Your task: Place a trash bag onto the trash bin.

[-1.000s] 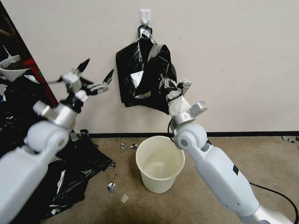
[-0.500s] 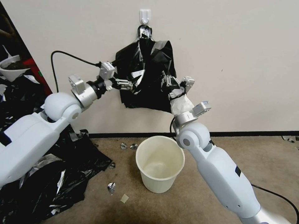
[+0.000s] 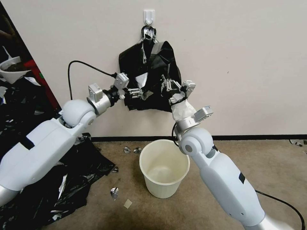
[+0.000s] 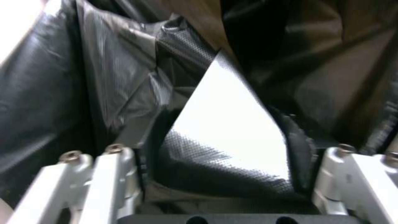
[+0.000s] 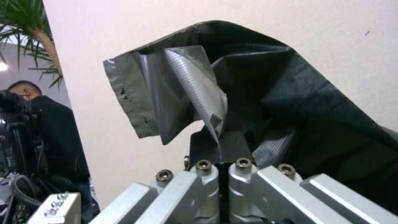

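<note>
Black glossy plastic, the trash bag (image 3: 148, 78), hangs against the cream wall (image 3: 240, 64) from a white hook (image 3: 149, 16), well above the carpeted floor (image 3: 224, 153). Its lower edge ends above the trash bin (image 3: 164, 167), which stands upright on the floor close to the black baseboard (image 3: 255, 137), open mouth up.

The left tool (image 3: 140, 93) reaches in from the left side of the bag at its lower part. In the left wrist view its fingers (image 4: 112, 174) stand wide apart with a shiny fold of the bag (image 4: 232, 146) lying between them; I cannot tell whether they press on it.

The right tool (image 3: 169, 87) is raised against the bag's lower right part. In the right wrist view its fingers (image 5: 215, 180) are drawn narrow together, pinching a crumpled fold of the bag (image 5: 232, 102).

A sprawl of black plastic sheeting (image 3: 64, 179) covers the floor by the left edge of the head view, with small silvery scraps (image 3: 114, 192) scattered on the carpet between it and the bin. A white bowl (image 3: 12, 68) sits at the far left.
</note>
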Controlling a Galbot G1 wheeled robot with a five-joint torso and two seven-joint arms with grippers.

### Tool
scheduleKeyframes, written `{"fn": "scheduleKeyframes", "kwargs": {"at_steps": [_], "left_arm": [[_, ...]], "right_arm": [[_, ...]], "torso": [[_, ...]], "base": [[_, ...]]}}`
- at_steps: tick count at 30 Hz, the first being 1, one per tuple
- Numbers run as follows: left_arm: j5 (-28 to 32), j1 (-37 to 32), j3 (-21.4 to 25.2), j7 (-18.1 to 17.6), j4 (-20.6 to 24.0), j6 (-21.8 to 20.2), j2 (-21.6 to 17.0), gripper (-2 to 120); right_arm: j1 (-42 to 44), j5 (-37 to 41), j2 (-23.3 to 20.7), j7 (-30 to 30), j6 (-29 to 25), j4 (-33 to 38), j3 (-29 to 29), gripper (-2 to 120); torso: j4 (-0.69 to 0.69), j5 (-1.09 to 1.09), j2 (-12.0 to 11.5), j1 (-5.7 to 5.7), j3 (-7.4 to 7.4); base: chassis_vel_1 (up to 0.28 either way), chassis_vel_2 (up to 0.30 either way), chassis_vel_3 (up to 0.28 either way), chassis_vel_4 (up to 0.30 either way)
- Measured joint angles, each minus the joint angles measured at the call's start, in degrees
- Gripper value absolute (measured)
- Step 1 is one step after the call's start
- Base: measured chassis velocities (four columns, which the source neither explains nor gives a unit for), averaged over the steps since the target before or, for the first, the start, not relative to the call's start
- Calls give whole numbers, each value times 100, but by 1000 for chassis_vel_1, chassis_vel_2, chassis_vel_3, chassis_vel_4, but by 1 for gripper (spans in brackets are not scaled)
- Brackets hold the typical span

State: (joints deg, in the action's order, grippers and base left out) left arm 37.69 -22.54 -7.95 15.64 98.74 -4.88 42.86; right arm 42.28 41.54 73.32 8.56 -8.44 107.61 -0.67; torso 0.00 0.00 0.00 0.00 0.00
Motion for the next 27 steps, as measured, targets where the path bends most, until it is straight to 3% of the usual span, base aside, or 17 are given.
{"fn": "scheduleKeyframes", "kwargs": {"at_steps": [1,4,10,17,24,27], "left_arm": [[0,0,0,0,0,0,0,63],[-1,-79,87,67,-2,-170,0,46],[-9,-282,310,78,43,-337,16,31],[51,-1078,960,-121,507,-475,68,1],[264,-1977,1706,-635,1102,-63,251,0],[251,-2629,2291,-991,1482,257,523,0]], "right_arm": [[0,0,0,0,0,0,0,0],[8,-5,12,-5,0,-18,32,0],[10,-4,8,-6,1,-24,73,0],[132,15,-40,-2,-35,-1,174,0],[472,208,-32,262,-180,179,264,0],[844,439,40,634,-247,453,310,0]], "torso": [[0,0,0,0,0],[0,0,0,0,0],[0,0,0,0,0],[0,0,0,0,0],[0,0,0,-1,-1],[1,1,0,-1,-1]], "base": [[0,0,0,0],[0,0,0,0],[0,0,0,0],[0,0,0,0],[0,0,0,0],[0,0,0,0]]}}
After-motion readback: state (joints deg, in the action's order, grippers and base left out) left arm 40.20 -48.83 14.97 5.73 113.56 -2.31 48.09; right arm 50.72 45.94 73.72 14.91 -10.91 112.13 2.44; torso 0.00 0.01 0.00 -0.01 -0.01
